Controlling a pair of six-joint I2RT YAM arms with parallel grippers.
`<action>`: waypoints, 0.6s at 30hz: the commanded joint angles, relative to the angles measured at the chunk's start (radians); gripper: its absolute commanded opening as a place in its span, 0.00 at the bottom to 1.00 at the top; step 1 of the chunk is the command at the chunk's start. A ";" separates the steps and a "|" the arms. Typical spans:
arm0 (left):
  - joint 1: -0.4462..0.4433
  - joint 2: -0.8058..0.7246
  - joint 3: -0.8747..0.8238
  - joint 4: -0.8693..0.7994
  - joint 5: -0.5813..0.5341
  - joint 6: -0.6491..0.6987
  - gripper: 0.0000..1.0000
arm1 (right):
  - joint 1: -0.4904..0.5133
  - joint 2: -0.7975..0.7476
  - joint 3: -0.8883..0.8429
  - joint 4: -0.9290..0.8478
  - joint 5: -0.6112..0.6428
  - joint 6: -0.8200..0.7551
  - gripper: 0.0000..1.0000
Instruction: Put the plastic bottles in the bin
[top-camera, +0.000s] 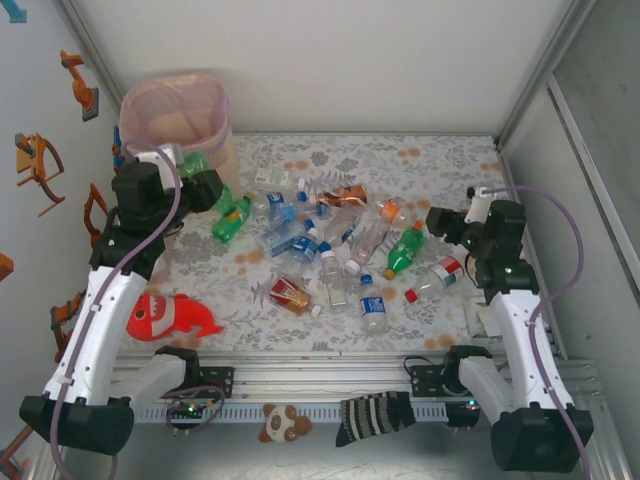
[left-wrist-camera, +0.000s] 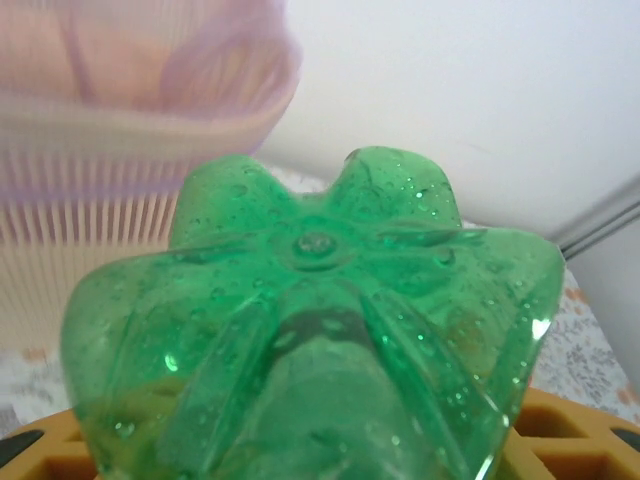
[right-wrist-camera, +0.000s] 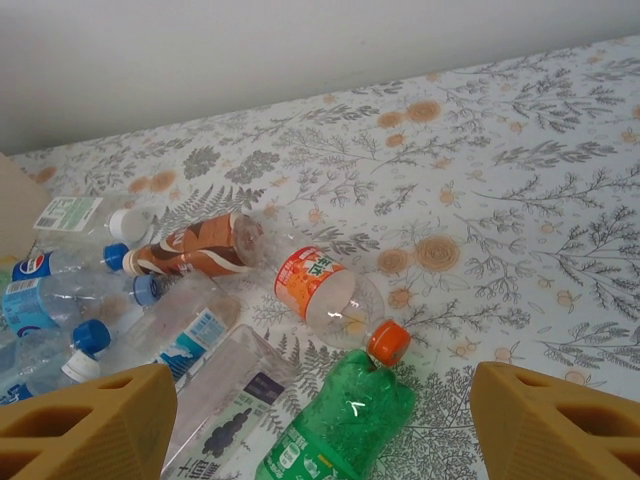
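My left claw (top-camera: 203, 183) clenched on a green bottle (left-wrist-camera: 315, 330), seemingly just beside the bin (top-camera: 172, 90), my right claw (top-camera: 438, 220) spread wide above plastic bottles (top-camera: 372, 308) littering the floral surface (top-camera: 450, 160)

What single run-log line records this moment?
left gripper: shut on green bottle, near bin | right gripper: open, over loose bottles

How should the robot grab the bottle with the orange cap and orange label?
Around its clear middle, between label and cap, coming straight down from above. The orange-capped bottle lies flat on its side on the table, so its round body suits a squeeze across it from both sides. A green bottle lies right by the cap, so that end is crowded.
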 joint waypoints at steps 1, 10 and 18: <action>0.006 0.052 0.089 0.000 -0.040 0.214 0.50 | 0.009 -0.006 0.041 -0.022 0.025 -0.026 0.76; 0.023 0.271 0.387 -0.005 -0.197 0.423 0.51 | 0.009 -0.013 0.066 -0.042 0.047 -0.046 0.76; 0.047 0.491 0.614 0.067 -0.349 0.570 0.52 | 0.009 -0.013 0.082 -0.047 0.066 -0.057 0.76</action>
